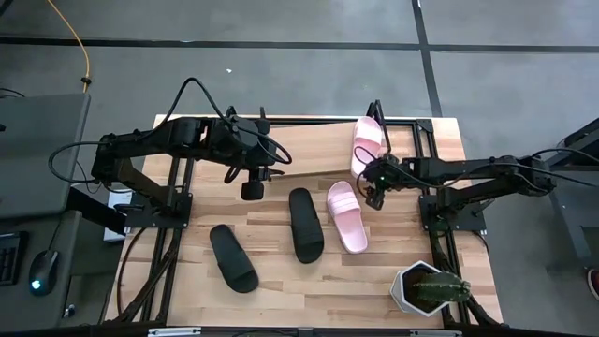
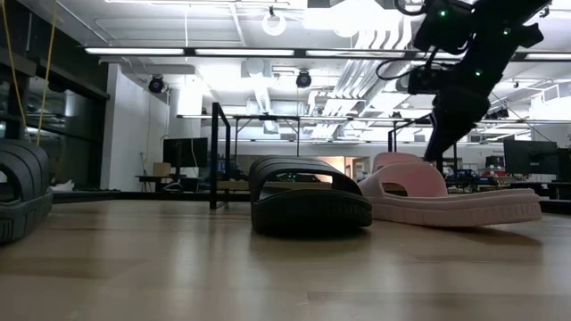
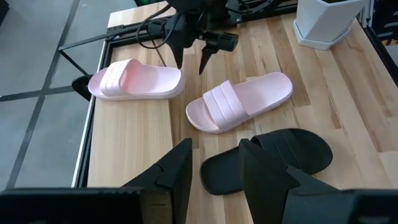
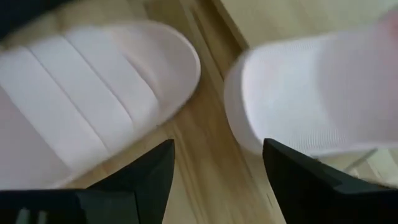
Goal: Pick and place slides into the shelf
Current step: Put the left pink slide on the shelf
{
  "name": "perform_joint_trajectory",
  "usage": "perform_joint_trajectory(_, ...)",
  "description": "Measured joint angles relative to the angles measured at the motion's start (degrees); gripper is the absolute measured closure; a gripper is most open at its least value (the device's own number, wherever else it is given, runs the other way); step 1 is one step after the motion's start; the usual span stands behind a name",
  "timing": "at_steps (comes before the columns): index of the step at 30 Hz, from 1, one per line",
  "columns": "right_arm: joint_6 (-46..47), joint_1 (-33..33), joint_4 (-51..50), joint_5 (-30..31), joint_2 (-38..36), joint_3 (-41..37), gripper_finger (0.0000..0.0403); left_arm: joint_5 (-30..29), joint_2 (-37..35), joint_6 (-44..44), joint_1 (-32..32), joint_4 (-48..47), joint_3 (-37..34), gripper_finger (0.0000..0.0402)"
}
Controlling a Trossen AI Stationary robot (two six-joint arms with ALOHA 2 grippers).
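My right tool [image 1: 377, 190] is half open and closing btwn the two pink slides: one [image 1: 366, 143] already on the shelf [image 1: 318, 150], so the other [image 1: 347, 216], beside it on the desk [image 1: 281, 281], looks next. Left tool [image 1: 251, 183] waits part-open, empty, by the shelf (black slides [image 1: 305, 225] near that desk pink one).

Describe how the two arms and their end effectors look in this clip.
Both arms are dark, jointed links trailing looped black cables. The left end effector has two flat, black, angular fingers. The right end effector has matching black fingers and small green indicator lights near its wrist.
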Motion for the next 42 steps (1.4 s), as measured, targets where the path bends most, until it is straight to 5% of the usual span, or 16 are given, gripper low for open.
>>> perform_joint_trajectory(9,-2.5,0.0,8.1,-0.8,1.3,0.2,0.0226,0.0,0.0,0.0,0.0,0.0,0.0,0.0286)
perform_joint_trajectory(20,-6.6,-0.1,13.5,-1.4,7.5,0.2,0.0392,0.0,0.0,0.0,0.0,0.0,0.0,0.0286)
perform_joint_trajectory(42,-2.3,-3.8,7.3,3.6,7.5,0.2,0.0402,0.0,0.0,0.0,0.0,0.0,0.0,0.0287)
